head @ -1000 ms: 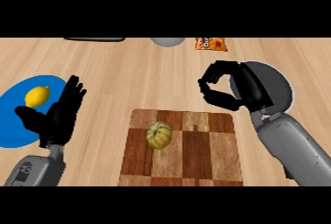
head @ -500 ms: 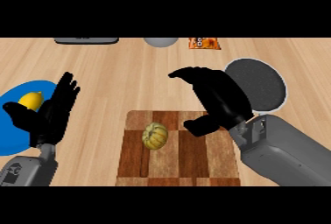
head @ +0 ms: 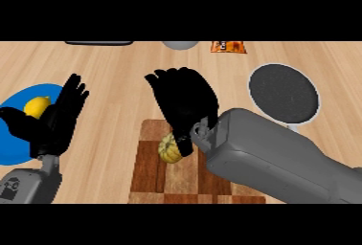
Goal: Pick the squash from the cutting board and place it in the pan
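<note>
A small yellow-tan squash [head: 170,149] lies on the checkered wooden cutting board [head: 152,172]. My right hand [head: 185,103] hovers over it with fingers straight, open, its heel covering the squash's right and upper side. The dark round pan [head: 283,94] with a pale rim sits to the right on the counter, holding nothing. At the left, my left hand [head: 55,119] rests open with fingers up, over the edge of a blue plate.
A blue plate [head: 21,98] at the left carries a yellow lemon [head: 37,105]. Along the far edge are a dark flat object [head: 99,43], a grey bowl [head: 180,45] and an orange packet [head: 228,46]. My right forearm [head: 272,158] covers the board's right part.
My right hand has swung left from beside the pan to over the squash, fingers uncurled from a loose curl to straight. The view has shifted slightly. The left hand has stayed put.
</note>
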Controlling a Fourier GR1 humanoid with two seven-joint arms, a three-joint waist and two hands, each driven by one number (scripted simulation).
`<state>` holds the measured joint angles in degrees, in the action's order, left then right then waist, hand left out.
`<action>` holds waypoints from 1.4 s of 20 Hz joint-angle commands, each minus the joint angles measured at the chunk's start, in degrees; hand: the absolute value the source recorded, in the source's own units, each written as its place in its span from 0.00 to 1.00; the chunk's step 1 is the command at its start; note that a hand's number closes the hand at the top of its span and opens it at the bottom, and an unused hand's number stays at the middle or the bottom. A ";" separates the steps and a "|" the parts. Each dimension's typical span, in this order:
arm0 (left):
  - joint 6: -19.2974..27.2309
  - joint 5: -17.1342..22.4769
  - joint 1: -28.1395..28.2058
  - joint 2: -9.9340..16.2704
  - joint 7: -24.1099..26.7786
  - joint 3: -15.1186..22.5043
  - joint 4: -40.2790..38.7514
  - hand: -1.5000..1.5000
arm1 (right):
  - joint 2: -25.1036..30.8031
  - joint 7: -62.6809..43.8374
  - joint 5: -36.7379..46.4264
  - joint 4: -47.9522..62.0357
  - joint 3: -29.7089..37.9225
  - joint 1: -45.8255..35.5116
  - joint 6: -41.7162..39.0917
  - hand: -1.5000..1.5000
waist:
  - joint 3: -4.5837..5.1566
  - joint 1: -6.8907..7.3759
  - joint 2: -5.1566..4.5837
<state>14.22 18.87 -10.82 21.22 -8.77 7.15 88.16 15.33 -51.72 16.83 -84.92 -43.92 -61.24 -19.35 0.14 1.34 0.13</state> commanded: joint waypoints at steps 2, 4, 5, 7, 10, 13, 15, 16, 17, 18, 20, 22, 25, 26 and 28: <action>-0.19 -1.28 -0.50 -0.52 0.22 0.50 -0.85 0.50 | -8.37 -5.02 -1.21 10.79 -1.84 -7.39 -9.48 0.00 | -0.01 0.03 -0.29; -1.12 -0.16 0.01 -0.36 0.96 -0.80 -1.12 0.50 | -10.20 -4.38 -1.39 15.51 -3.44 -6.23 -10.66 0.00 | 0.00 0.20 -0.38; -0.34 -0.63 1.98 -0.91 0.01 0.49 1.70 0.50 | -9.42 -4.03 -2.30 15.82 -3.63 -5.47 -12.74 0.00 | -0.05 0.19 -0.16; -0.92 -0.62 -1.24 0.00 -0.87 -0.39 -0.74 0.50 | -10.60 -4.83 -4.31 20.81 -4.58 -6.13 -16.74 0.00 | 0.00 -0.04 -0.42; -0.27 -0.75 0.77 0.19 -0.34 -1.10 1.30 0.50 | -13.23 -9.21 -8.93 22.87 -4.84 -4.60 -21.92 0.00 | -0.01 -0.44 0.08; 1.58 -1.56 -2.44 -0.63 -3.96 -0.36 1.79 0.50 | -15.14 -11.65 -11.46 24.62 -4.88 -7.31 -23.80 0.00 | -0.07 -0.78 0.12; -1.36 -0.02 0.58 0.30 -1.67 -1.81 1.03 0.50 | -15.19 -10.88 -12.02 25.84 -6.60 -7.76 -23.22 0.00 | -0.05 -0.06 0.03; -1.37 -0.33 -0.63 -0.13 -0.79 -2.12 -0.68 0.50 | -15.21 -12.64 -12.91 23.97 -7.75 -7.71 -23.17 0.00 | -0.04 -0.56 0.08; -0.15 -2.10 2.22 -1.54 -0.32 0.33 2.00 0.50 | -15.22 -10.87 -12.07 25.22 -8.94 -6.26 -22.77 0.00 | -0.08 -0.31 0.09; 0.80 -3.43 -0.37 -2.28 -0.29 1.08 0.36 0.50 | -15.23 -11.07 -14.47 27.31 -9.04 -10.82 -24.44 0.00 | -0.02 0.32 -0.10; -0.27 -1.52 0.86 -0.43 -1.62 -1.18 0.63 0.50 | -15.25 -13.77 -13.37 24.00 -13.77 -9.28 -25.75 0.00 | 0.00 -0.32 0.40; -0.29 -1.38 1.10 -1.79 -1.11 -0.54 1.44 0.50 | -15.25 -14.60 -13.64 24.24 -15.07 -10.09 -24.34 0.00 | -0.01 -0.17 0.25; 0.46 -2.65 -0.85 -2.37 -1.17 -0.35 -0.50 0.50 | -15.26 -15.51 -15.05 24.66 -16.48 -12.66 -25.18 0.00 | -0.03 -0.50 0.17; -0.52 -2.24 0.17 -1.48 -0.62 -1.19 -0.16 0.50 | -15.26 -15.60 -15.65 25.38 -15.60 -13.68 -25.68 0.00 | -0.03 -0.37 0.16; -0.85 -1.82 -0.35 -1.86 -0.73 -1.75 0.16 0.50 | -15.26 -13.49 -13.76 23.88 -20.62 -9.46 -19.20 0.00 | -0.07 -0.01 -0.05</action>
<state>13.47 17.01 -10.74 19.85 -9.46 5.95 88.22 1.20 -57.54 2.68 -59.48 -60.27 -72.28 -39.21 0.11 1.30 0.21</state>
